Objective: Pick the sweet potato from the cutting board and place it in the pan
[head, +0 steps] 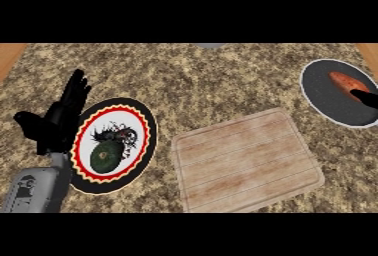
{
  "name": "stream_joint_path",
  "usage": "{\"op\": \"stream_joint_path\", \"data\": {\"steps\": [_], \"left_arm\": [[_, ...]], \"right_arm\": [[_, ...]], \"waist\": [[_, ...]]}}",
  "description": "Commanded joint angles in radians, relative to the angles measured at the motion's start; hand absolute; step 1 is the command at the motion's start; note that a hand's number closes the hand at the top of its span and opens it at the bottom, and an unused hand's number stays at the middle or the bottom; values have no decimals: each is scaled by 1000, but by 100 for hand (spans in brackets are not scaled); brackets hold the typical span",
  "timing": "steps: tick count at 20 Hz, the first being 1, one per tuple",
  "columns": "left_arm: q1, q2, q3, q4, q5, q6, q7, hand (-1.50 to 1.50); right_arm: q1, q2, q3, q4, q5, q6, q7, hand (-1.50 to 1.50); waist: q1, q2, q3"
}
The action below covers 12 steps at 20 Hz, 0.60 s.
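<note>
One right hand (pixel 364 96) fingertip shows, grip unclear, beside sweet potato (pixel 345 81) in pan (pixel 325 102); left hand (pixel 65 111) open

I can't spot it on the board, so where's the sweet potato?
In the head view, the sweet potato lies in the pan at far right, beside the right hand.

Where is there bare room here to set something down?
The cutting board is bare. Open counter runs above it, between the plate and pan. Crowded: the left hand at the plate where an avocado lies; the right hand with the sweet potato in the pan.
</note>
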Motion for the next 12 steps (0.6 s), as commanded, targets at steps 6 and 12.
{"op": "stream_joint_path", "data": {"steps": [6,12], "left_arm": [[53,19,31,-67,2,20,52,0],[78,35,54,-38,9,4,16,0]], "right_arm": [[171,109,-35,-228,-193,299,-117,-150],[325,244,23,-535,-213,347,-50,-150]], "waist": [[-61,-30,-6],[-86,-38,-10]]}}
